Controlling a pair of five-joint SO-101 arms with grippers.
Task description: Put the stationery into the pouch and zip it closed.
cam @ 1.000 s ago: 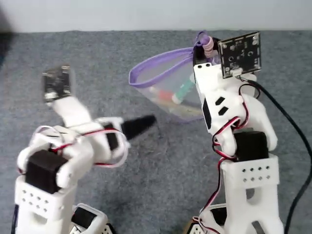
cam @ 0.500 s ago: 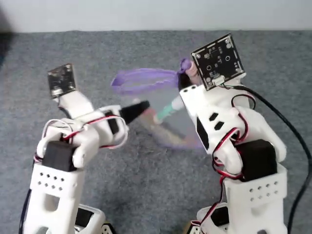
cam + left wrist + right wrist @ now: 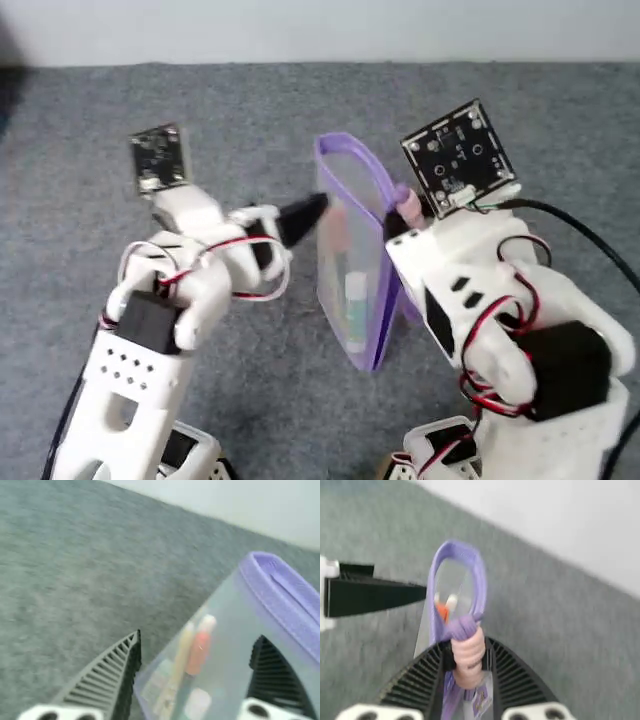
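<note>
Closest to the arms' bases, the right gripper (image 3: 466, 650) is clamped on the short pink zip pull (image 3: 468, 662) of the clear plastic pouch with a purple zipper rim (image 3: 333, 143). That grip seems to be what keeps the pouch hanging in the air between the two arms, mouth turned up and away. From the right wrist view the purple rim forms a loop, so I judge that the zip is not yet drawn shut.

The stationery (image 3: 354, 298) lies inside the pouch, low against its clear wall: a white and green stick and some thin pens, one with an orange part (image 3: 192, 652).

Just past that, the left gripper (image 3: 198, 637) has its two black ribbed fingers (image 3: 115, 675) spread apart, both still short of the pouch's wall, with nothing pinched. My guess is that it is placed to hold the pouch's body steady while the other arm pulls the slider along.

Nothing stands in the way of the zip, though the floppy wall could buckle if it is pulled without a counter-hold.

Beyond the pouch stretches the grey felt-like table cover (image 3: 200, 120), and farthest off is the pale wall (image 3: 300, 30).
</note>
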